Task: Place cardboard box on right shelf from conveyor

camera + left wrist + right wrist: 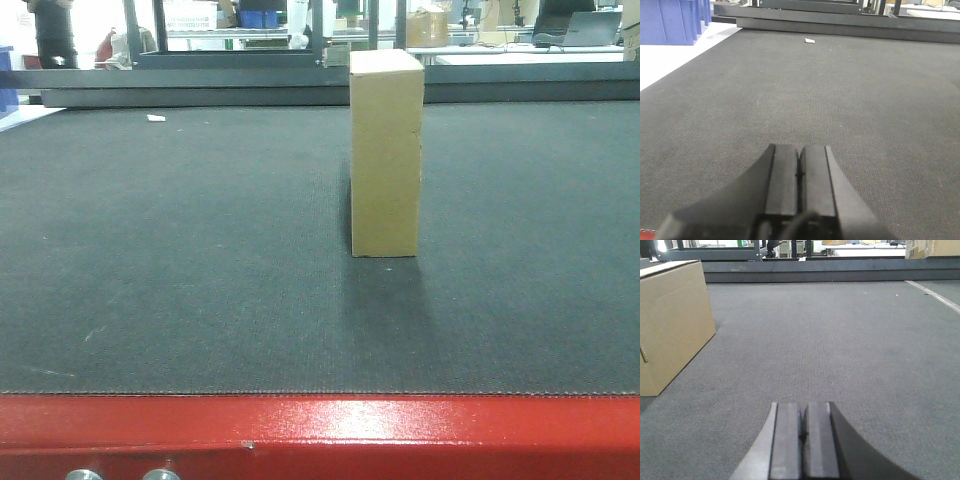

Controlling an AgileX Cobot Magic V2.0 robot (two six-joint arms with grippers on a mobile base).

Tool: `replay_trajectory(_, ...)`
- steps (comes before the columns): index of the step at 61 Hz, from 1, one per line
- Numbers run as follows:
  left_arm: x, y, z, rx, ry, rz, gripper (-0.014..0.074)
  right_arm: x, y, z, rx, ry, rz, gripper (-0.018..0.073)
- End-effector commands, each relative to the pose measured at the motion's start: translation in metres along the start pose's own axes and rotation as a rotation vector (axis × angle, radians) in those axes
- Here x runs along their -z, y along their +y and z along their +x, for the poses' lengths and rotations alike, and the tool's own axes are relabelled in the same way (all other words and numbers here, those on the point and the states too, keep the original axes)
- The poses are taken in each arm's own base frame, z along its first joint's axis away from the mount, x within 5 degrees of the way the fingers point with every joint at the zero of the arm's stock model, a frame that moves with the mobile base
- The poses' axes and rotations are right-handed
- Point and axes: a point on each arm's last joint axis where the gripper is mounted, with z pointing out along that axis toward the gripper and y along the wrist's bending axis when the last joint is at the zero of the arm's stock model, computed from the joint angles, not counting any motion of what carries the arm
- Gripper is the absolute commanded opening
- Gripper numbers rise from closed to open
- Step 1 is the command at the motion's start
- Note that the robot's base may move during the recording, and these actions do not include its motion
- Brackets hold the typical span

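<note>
The cardboard box [387,152], plain tan and narrow, stands upright on the dark conveyor belt [180,250], right of centre. In the right wrist view the cardboard box [670,320] fills the left edge, ahead and left of my right gripper [804,407], which is shut with nothing between its fingers. My left gripper [800,149] is also shut and empty, low over bare conveyor belt [840,90]; the box does not show in its view. The right shelf is out of view. Neither gripper appears in the front view.
The conveyor's red frame edge [320,430] with silver knobs [160,474] runs along the near side. Blue bins [670,20] stand beyond the belt's left edge. A small white scrap [810,41] lies on the far belt. A dark rail [300,85] borders the far side.
</note>
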Motion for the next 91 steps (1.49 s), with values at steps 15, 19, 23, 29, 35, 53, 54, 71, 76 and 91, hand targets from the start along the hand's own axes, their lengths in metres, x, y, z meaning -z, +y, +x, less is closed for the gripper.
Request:
replay_trajectory(15,0.001,0.000,-0.005,0.005,-0.090,0.000,-0.0116,0.002,0.000,-0.010,0.002,-0.108,0.000,0.0056)
replay_trajectory(19,0.001,0.000,-0.005,0.005,-0.090,0.000,-0.0116,0.002,0.000,-0.010,0.002,-0.108,0.000,0.0056)
replay_trajectory(23,0.001,0.000,-0.005,0.005,-0.090,0.000,-0.0116,0.002,0.000,-0.010,0.002,-0.108,0.000,0.0056)
replay_trajectory(29,0.001,0.000,-0.005,0.005,-0.090,0.000,-0.0115,0.002,0.000,-0.010,0.002,-0.108,0.000,0.0056)
replay_trajectory(35,0.001,0.000,-0.005,0.005,-0.090,0.000,-0.0116,0.002,0.000,-0.010,0.035,-0.108,0.003,0.0056)
replay_trajectory(53,0.001,0.000,-0.005,0.005,-0.090,0.000,-0.0115,0.002,0.000,-0.012,0.246,-0.126,0.020,0.0056)
replay_trajectory(54,0.001,0.000,-0.005,0.005,-0.090,0.000,-0.0116,0.002,0.000,-0.012,0.246,-0.130,0.020,0.0056)
replay_trajectory(71,0.001,0.000,-0.005,0.005,-0.090,0.000,-0.0116,0.013,0.003,-0.053,0.021,-0.346,-0.008,0.0056)
replay_trajectory(76,0.001,0.000,-0.005,0.005,-0.090,0.000,-0.0116,0.020,0.005,-0.074,0.002,-0.390,-0.015,0.0056)
replay_trajectory(91,0.001,0.000,-0.005,0.005,-0.090,0.000,-0.0116,0.005,0.010,-0.140,0.001,-0.340,-0.019,0.0132)
